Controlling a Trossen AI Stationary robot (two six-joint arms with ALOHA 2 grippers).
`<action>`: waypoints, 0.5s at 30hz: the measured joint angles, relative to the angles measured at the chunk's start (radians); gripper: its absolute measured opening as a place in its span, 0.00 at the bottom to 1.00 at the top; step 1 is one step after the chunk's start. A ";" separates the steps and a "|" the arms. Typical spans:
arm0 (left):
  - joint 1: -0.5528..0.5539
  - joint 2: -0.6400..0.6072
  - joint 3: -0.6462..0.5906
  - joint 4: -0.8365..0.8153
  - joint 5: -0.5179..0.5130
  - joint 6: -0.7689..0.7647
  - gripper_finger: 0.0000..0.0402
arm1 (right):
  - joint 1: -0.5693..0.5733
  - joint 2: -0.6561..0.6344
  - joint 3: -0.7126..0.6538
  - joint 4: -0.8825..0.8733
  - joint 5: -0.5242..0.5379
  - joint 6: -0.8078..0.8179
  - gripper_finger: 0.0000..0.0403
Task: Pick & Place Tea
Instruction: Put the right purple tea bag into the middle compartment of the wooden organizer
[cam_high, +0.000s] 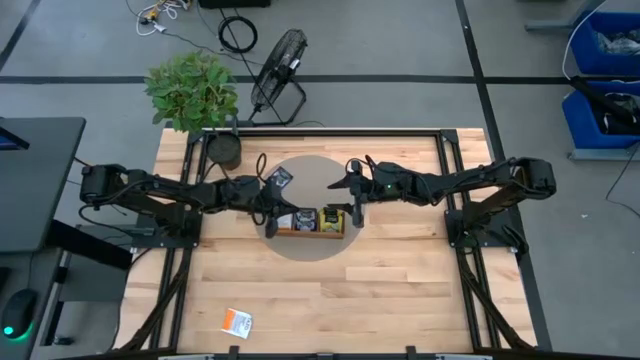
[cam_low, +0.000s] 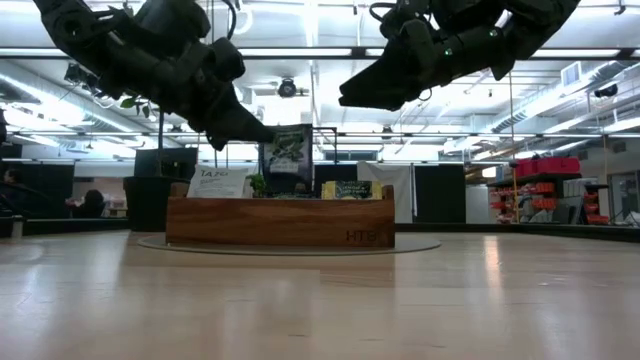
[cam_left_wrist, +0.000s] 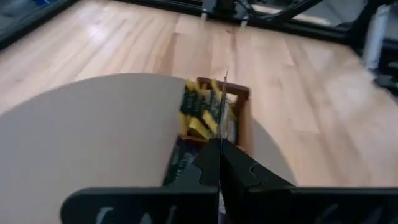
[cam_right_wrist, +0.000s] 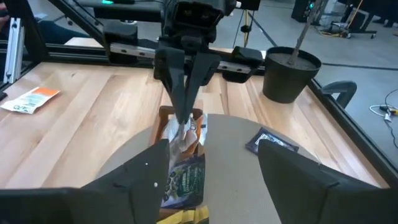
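A long brown wooden tray (cam_high: 310, 234) lies on a round grey mat and holds tea sachets: yellow-green ones (cam_left_wrist: 199, 113), a dark one (cam_right_wrist: 186, 177) and a white one (cam_low: 220, 181), all standing on edge. My left gripper (cam_left_wrist: 219, 163) is over the tray's left half, shut on a tea sachet. My right gripper (cam_right_wrist: 214, 180) hangs open above the tray's right end (cam_high: 350, 195), touching nothing. One dark sachet (cam_high: 280, 178) lies flat on the mat. An orange-and-white one (cam_high: 237, 321) lies near the table's near edge. My left gripper pinches a tea sachet (cam_left_wrist: 222, 106) between its two fingers, coming from above and slanting down from the table's left. The sachet shows edge-on past the fingertips. In the low view it stands upright (cam_low: 288, 150), with its lower end hidden behind the tray wall.
A black plant pot (cam_high: 225, 150) stands at the table's far left corner, close behind my left arm. The mat (cam_high: 310, 170) extends beyond the tray on all sides. Bare wood (cam_high: 400, 300) stretches toward the near edge. A fan stands on the floor beyond the far edge.
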 joint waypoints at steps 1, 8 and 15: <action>0.000 0.001 0.000 0.000 -0.022 0.011 0.00 | 0.000 0.000 0.000 0.000 0.000 0.000 0.63; 0.023 0.010 -0.001 -0.006 -0.057 0.025 0.00 | 0.000 0.000 0.000 0.000 0.000 0.000 0.62; 0.018 0.038 -0.002 -0.014 -0.028 0.007 0.00 | -0.001 0.000 0.000 -0.001 0.000 0.005 0.62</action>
